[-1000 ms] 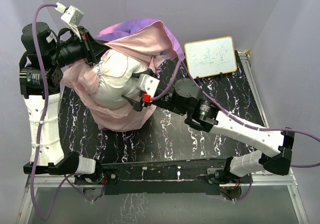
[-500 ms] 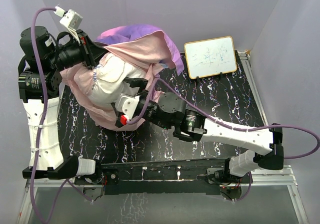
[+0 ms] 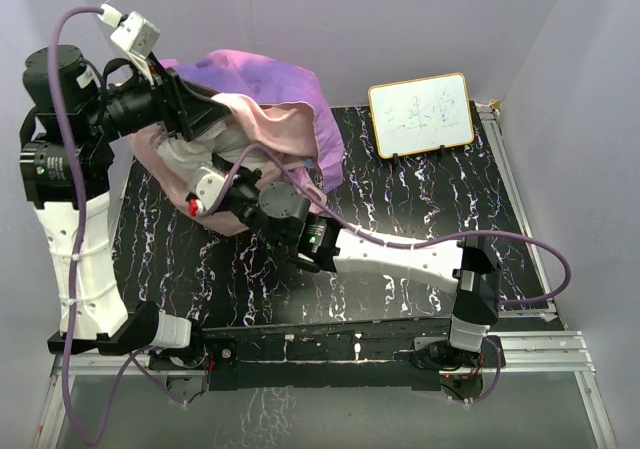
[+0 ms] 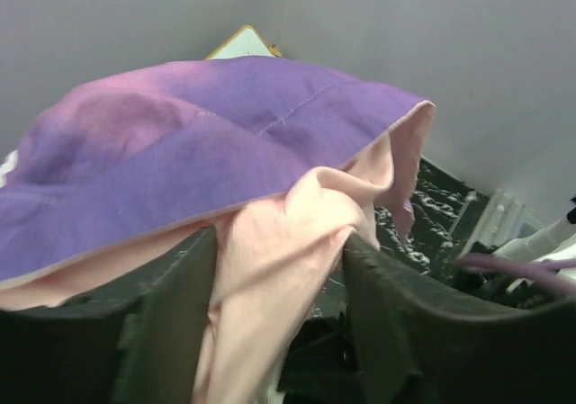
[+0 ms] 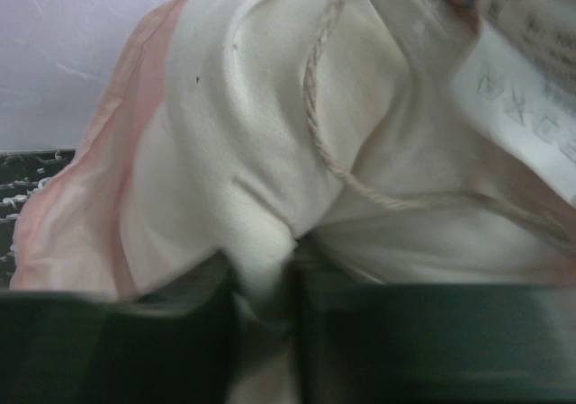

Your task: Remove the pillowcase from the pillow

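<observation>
The pillowcase (image 3: 262,74) is bunched at the table's back left, purple outside and pale pink inside. In the left wrist view the pillowcase (image 4: 198,125) arches overhead. My left gripper (image 3: 203,119) is at its left side. The left gripper (image 4: 279,242) is open, with a hanging pink fold lying loose between its fingers (image 4: 171,314). The white pillow (image 3: 185,153) shows under the pink lining. My right gripper (image 3: 222,161) reaches across from the right. That right gripper (image 5: 265,278) is shut on a fold of the pillow (image 5: 252,107), beside the pillow's tag (image 5: 531,80).
A small framed whiteboard (image 3: 420,114) stands at the back right on the black marbled table (image 3: 400,199). Grey walls close in the back and both sides. The right arm's cable (image 3: 400,244) loops over the table's middle.
My right arm has swung left across the table and closed on the pillow. The left gripper has opened, and the pillowcase bundle sits higher and further left.
</observation>
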